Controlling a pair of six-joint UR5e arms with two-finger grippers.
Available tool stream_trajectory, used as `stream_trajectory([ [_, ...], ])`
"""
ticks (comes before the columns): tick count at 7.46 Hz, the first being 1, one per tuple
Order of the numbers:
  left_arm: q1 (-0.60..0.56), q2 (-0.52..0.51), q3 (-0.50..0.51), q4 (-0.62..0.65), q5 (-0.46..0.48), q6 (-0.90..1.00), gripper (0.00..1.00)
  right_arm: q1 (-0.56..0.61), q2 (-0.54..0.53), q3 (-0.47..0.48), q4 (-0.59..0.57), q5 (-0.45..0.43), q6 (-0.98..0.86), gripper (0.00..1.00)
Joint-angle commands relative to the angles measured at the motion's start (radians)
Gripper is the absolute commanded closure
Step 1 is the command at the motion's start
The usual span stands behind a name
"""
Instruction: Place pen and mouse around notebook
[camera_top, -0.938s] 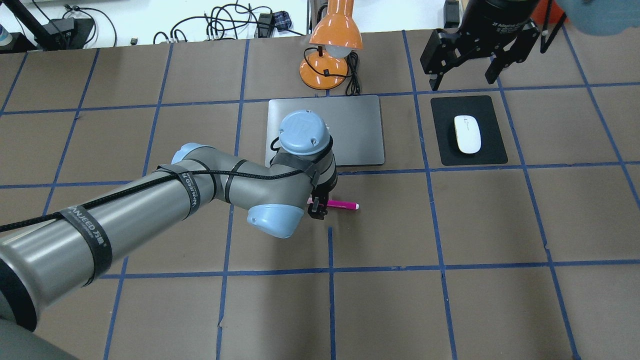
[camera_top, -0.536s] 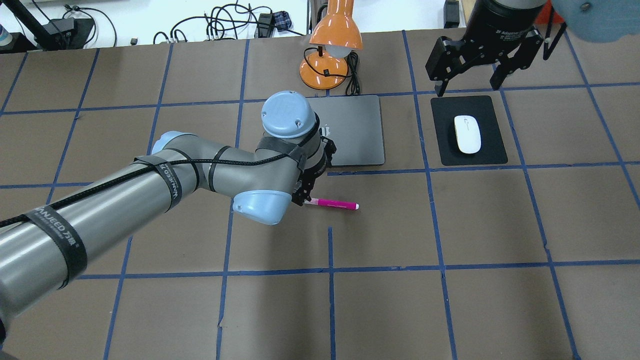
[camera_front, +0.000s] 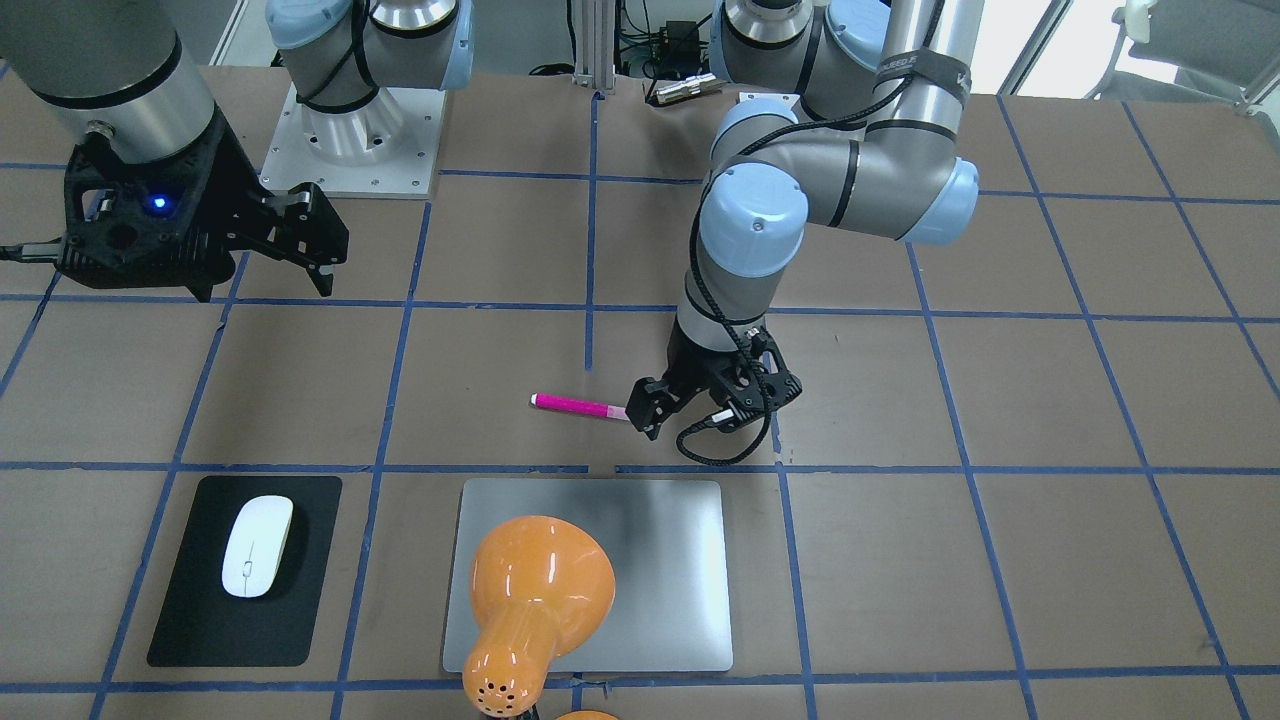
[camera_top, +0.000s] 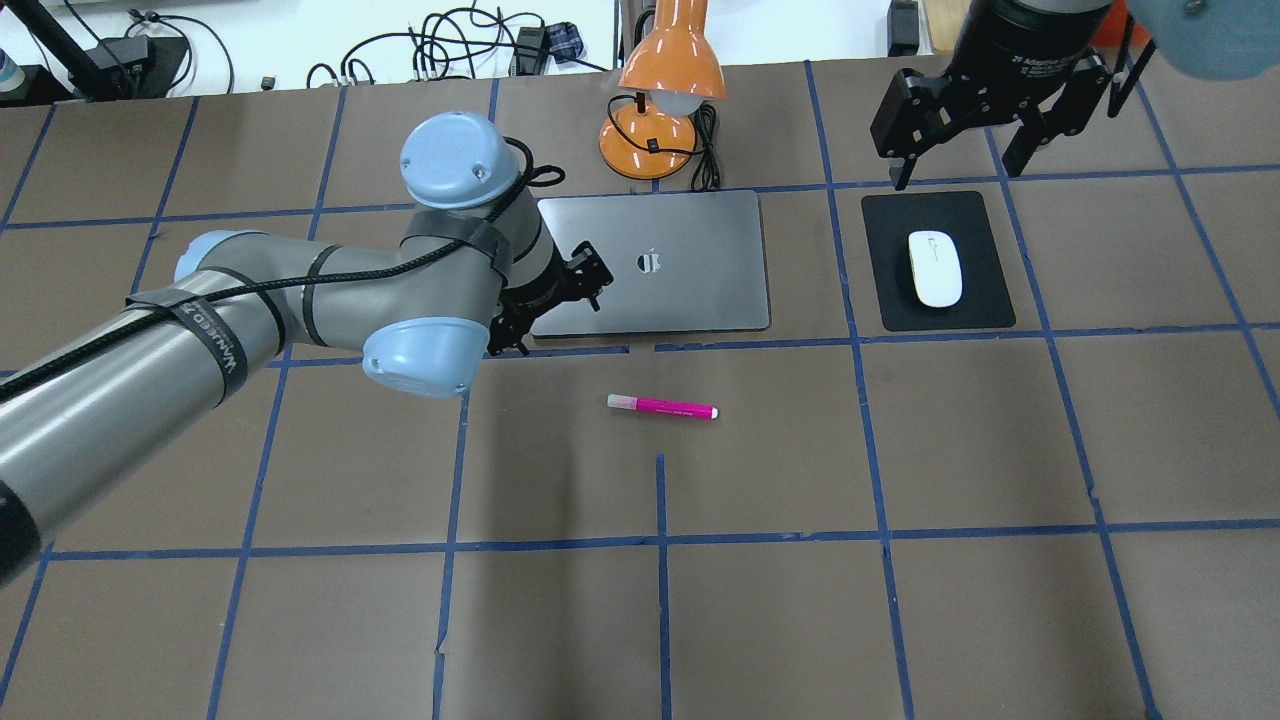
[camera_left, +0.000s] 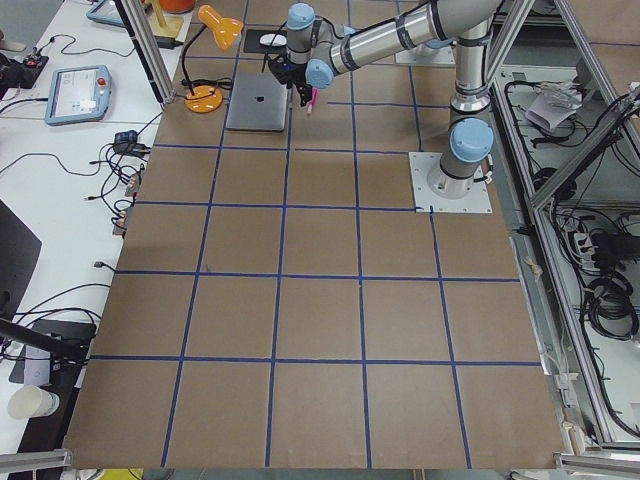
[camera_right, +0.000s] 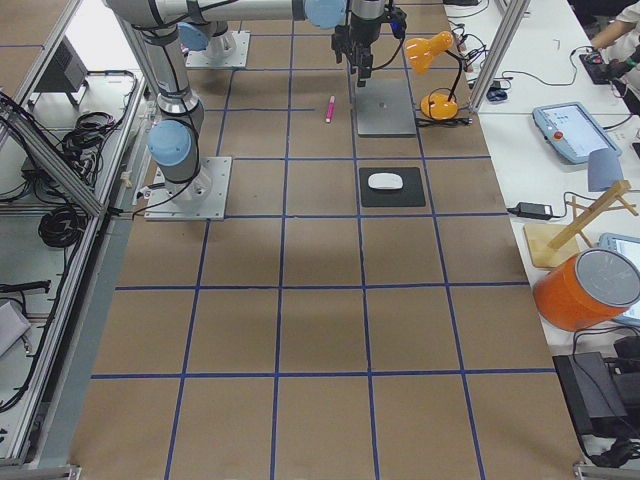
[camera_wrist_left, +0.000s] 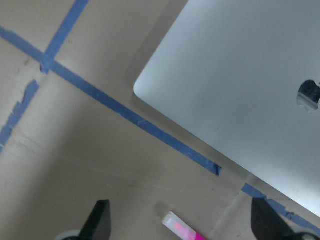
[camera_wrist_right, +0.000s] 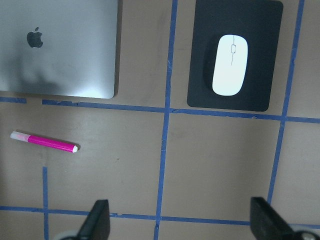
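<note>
Now, left claw (camera_front: 712, 400) wide open and empty near the pen (camera_top: 662, 407), right claw (camera_top: 958, 150) spread empty too, raised high above the counter (camera_top: 900, 620).

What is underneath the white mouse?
The mouse lies on a black mat, which lies flat on the brown table. The patch of mat directly beneath the mouse is covered, so it cannot be seen.

— Underneath everything?
— Brown paper-covered table (camera_top: 900, 620), gridded with blue tape (camera_top: 662, 500).
— Any lighting?
— Orange desk lamp (camera_top: 670, 60) at the far edge, shade tilted down.
— And beyond the edges?
— White benches (camera_right: 512, 150) strewn with black cables (camera_top: 455, 45), a tablet (camera_right: 565, 128), an orange drum (camera_right: 585, 290); aluminium posts (camera_left: 143, 50) alongside.
</note>
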Motion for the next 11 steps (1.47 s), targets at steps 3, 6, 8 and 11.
stream_trajectory([
  [3, 0.146, 0.109, 0.066, -0.31, -0.021, 0.376, 0.0, 0.017, -0.004, -0.003, 0.004, 0.002, 0.109, 0.0],
  [6, 0.197, 0.205, 0.143, -0.482, 0.04, 0.504, 0.0, 0.022, -0.001, 0.0, 0.004, 0.001, 0.099, 0.0],
  [8, 0.238, 0.268, 0.141, -0.526, 0.128, 0.723, 0.0, 0.022, 0.001, 0.0, 0.003, 0.001, 0.099, 0.0],
  [11, 0.283, 0.33, 0.148, -0.621, 0.115, 0.735, 0.0, 0.02, 0.002, 0.002, 0.004, 0.001, 0.096, 0.0],
])
